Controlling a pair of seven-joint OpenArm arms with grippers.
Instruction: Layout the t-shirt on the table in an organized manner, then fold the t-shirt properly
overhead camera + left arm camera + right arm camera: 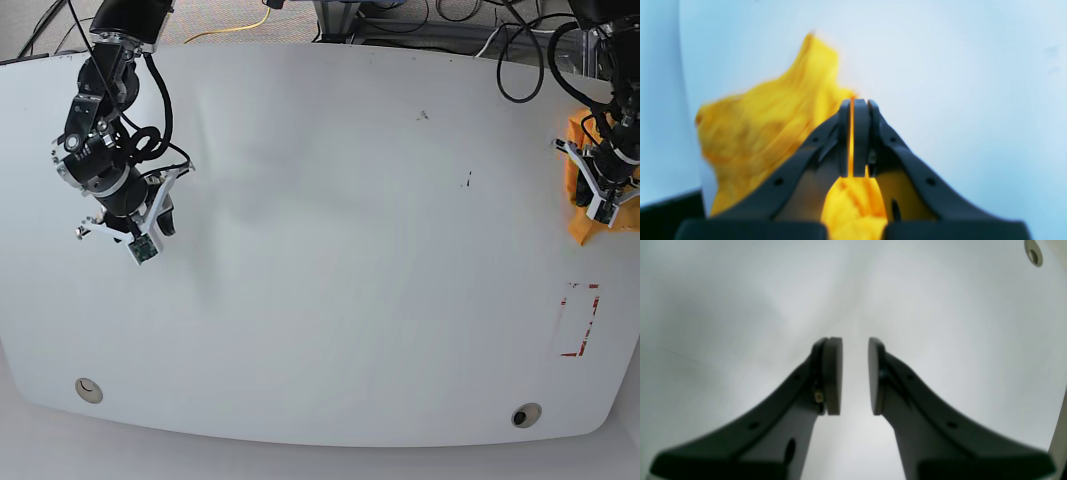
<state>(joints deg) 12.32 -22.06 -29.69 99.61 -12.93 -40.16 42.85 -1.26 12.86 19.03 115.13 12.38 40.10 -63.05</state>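
Note:
The orange-yellow t-shirt (577, 180) lies bunched at the far right edge of the white table (330, 250). My left gripper (607, 205) is over it there. In the left wrist view that gripper (857, 103) is shut and empty, and crumpled cloth shows below and to the left of the fingers. At the table's left side my right gripper (130, 225) hangs far from the shirt. Its wrist view shows the right gripper (855, 340) open a little, with only bare table (740, 306) between the pads.
A red-tape rectangle outline (580, 320) marks the table's right front. Two round grommets (88, 389) (525, 414) sit near the front edge, and one grommet (1033, 255) shows in the right wrist view. Cables (520, 50) hang behind the back edge.

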